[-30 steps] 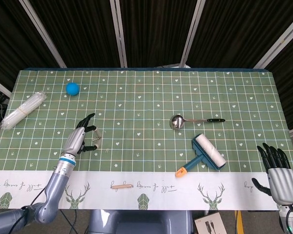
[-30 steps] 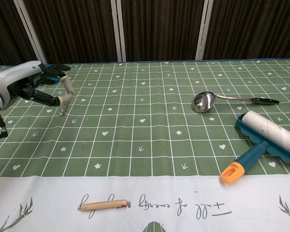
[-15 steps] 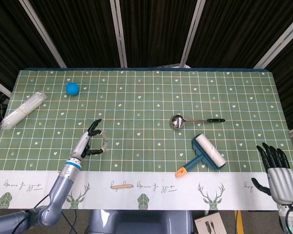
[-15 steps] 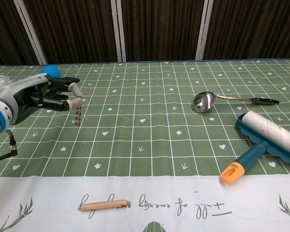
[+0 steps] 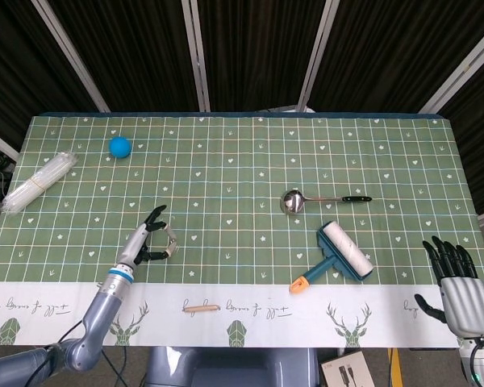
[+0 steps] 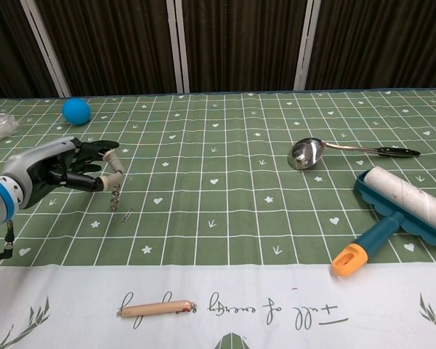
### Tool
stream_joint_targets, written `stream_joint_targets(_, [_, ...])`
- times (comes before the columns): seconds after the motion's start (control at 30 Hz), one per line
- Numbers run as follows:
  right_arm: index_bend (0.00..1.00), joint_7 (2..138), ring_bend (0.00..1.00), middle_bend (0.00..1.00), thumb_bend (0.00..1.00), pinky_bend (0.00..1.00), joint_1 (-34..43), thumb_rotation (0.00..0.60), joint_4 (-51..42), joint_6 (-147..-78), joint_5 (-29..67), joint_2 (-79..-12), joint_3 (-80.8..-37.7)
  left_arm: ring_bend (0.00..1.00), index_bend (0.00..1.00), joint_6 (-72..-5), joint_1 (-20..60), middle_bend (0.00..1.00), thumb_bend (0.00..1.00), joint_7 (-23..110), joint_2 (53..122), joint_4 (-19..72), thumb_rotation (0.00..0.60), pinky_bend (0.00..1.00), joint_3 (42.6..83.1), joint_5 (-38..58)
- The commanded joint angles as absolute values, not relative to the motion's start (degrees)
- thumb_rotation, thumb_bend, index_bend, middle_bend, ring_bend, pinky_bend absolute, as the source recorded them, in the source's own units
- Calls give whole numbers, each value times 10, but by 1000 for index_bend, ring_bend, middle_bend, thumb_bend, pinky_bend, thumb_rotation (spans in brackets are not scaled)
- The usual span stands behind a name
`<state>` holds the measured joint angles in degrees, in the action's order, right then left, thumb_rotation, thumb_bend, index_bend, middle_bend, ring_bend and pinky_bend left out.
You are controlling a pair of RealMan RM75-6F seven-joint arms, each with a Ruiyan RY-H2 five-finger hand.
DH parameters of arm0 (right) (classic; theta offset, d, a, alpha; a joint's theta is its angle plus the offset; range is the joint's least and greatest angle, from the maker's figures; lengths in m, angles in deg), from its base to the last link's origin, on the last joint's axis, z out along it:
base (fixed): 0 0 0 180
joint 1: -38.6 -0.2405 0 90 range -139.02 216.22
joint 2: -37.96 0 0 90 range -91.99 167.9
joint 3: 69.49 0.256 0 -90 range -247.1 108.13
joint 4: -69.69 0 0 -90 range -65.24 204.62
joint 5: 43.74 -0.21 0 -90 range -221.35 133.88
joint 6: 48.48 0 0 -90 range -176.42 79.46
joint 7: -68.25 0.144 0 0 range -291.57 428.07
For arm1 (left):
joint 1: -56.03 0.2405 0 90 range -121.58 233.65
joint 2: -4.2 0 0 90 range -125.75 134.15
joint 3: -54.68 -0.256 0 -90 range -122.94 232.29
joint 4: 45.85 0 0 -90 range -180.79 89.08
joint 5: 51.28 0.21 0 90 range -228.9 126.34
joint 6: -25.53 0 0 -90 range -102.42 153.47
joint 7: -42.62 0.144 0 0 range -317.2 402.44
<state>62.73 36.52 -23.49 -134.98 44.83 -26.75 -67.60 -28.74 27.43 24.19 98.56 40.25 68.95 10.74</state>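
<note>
The robot's left hand (image 6: 62,169) hovers low over the near-left part of the green-checked worktop (image 5: 226,173), its fingers (image 6: 113,161) pinching the top of a short metal chain (image 6: 115,198) that hangs from them. The chain dangles straight down, and its lower end sits at or just above the cloth; contact cannot be told. Just beside that end a small paper clip (image 6: 126,215) lies flat on the cloth. In the head view the same left hand (image 5: 148,239) points away from the robot, its dark fingers curled in, their pale tips meeting.

The right hand (image 5: 460,286) shows only in the head view, over the worktop's near-right corner, upright, its fingers spread apart and holding nothing.

A blue ball (image 6: 76,110) rests at the far left, well apart from the left hand, with a bundle of clear plastic (image 5: 39,182) at the left edge. A steel ladle (image 6: 309,153) with a black handle lies right of centre. Nearer the robot a lint roller (image 6: 392,207) with a teal frame and an orange-tipped handle lies at an angle. A small wrapped sausage (image 6: 156,309) lies on the white border strip along the near edge.
</note>
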Motion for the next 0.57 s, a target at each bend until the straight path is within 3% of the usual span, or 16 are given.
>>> stream_joint_targets(0.03, [0,628,0,0,112,45,365,600,-234,-1350,449,-267,-676,0,584,-287,272,0,414,240,988,401,600,0,691,110])
stream_joint_targets(0.57, [0,630,0,0,111,45,366,600,-234,-1352,450,-266,-677,0,585,-280,258,0,413,257,1007,387,600,0,699,94])
